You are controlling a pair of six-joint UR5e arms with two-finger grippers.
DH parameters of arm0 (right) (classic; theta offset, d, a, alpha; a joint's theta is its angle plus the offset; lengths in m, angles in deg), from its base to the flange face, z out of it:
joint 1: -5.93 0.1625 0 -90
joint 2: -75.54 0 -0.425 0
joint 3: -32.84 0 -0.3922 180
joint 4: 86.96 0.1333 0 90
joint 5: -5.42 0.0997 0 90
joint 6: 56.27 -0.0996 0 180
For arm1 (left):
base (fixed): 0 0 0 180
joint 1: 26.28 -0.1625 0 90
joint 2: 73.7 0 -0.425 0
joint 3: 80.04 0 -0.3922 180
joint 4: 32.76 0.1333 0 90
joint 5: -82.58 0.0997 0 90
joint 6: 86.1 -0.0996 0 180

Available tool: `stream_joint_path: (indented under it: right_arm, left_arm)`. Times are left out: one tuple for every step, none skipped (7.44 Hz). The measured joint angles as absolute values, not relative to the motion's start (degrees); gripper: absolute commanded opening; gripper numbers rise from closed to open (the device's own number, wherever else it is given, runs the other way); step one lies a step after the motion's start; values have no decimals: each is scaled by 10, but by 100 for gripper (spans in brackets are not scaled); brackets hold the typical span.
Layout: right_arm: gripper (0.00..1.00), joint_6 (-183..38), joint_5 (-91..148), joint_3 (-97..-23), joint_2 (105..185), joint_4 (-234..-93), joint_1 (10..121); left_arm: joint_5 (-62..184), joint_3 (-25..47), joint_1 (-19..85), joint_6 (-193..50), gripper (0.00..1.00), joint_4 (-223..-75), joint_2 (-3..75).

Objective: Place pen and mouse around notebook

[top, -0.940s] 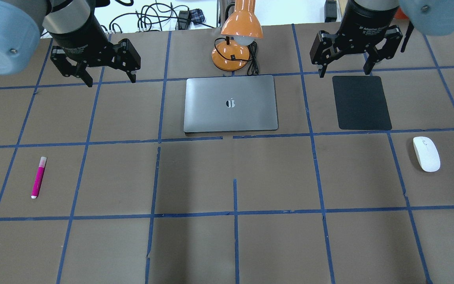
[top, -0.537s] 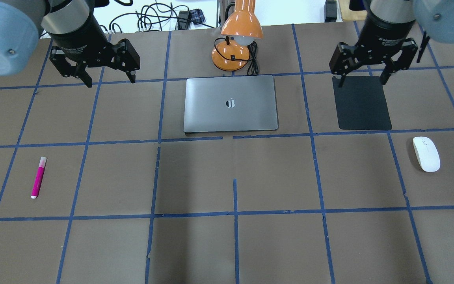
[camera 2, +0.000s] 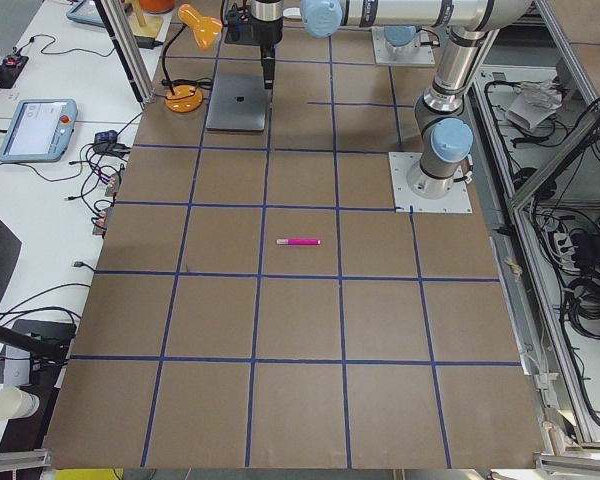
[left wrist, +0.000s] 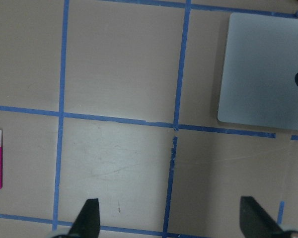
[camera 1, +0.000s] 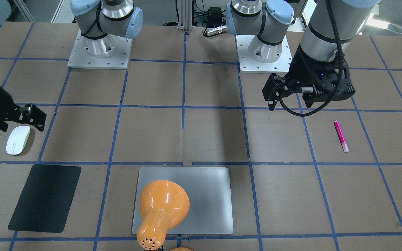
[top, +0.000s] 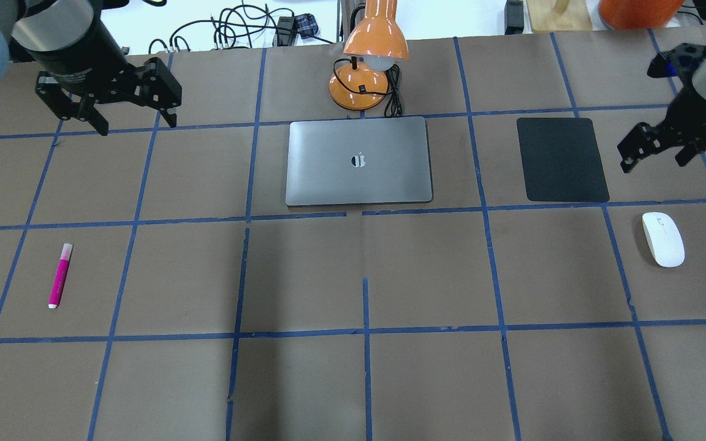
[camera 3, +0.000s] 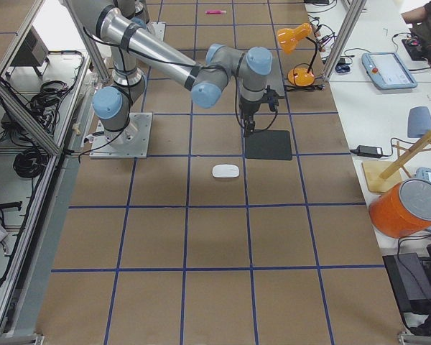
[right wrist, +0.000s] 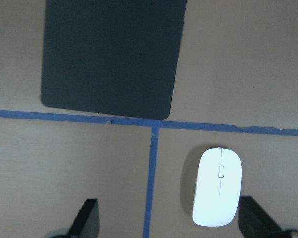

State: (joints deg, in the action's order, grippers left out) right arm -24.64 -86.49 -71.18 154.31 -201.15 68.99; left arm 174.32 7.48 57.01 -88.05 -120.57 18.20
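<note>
A brown table [top: 426, 275] is crossed by a grid of blue tape lines. The silver-grey notebook [top: 359, 161] lies flat and closed at the far middle, with an orange lamp's round base [top: 358, 86] just beyond it. A black mat [top: 561, 159] lies apart on the notebook's right. The white mouse [top: 663, 239] sits near the mat's near right corner, across 1 tape line. The pink pen [top: 60, 275] lies well apart on the left, pale end pointing away from the robot. 2 square metal plates [camera 1: 79, 62] rest at the robot's edge.
</note>
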Motion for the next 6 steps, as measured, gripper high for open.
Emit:
stream_joint_path:
  right_arm:
    - [100, -210, -864, -748, 1522, -2073, 661]
    - [100, -180, -864, -771, 1495, -2129, 643]
    - [100, -162, -866, -785, 1475, -2162, 633]
    - [100, -154, -868, -797, 1465, -2178, 625]
    - [100, -151, -869, -806, 1460, -2186, 617]
    - [100, -150, -871, -813, 1457, -2188, 612]
  left_arm:
    - [1746, 91, 531, -934, 100, -1206, 171]
    - [1747, 116, 482, -999, 100, -1202, 166]
    - [1745, 150, 422, -1068, 100, -1183, 170]
    - [1745, 194, 362, -1120, 100, -1140, 181]
    - [1748, 245, 316, -1158, 100, -1076, 196]
    - [1753, 295, 283, -1196, 100, -1002, 217]
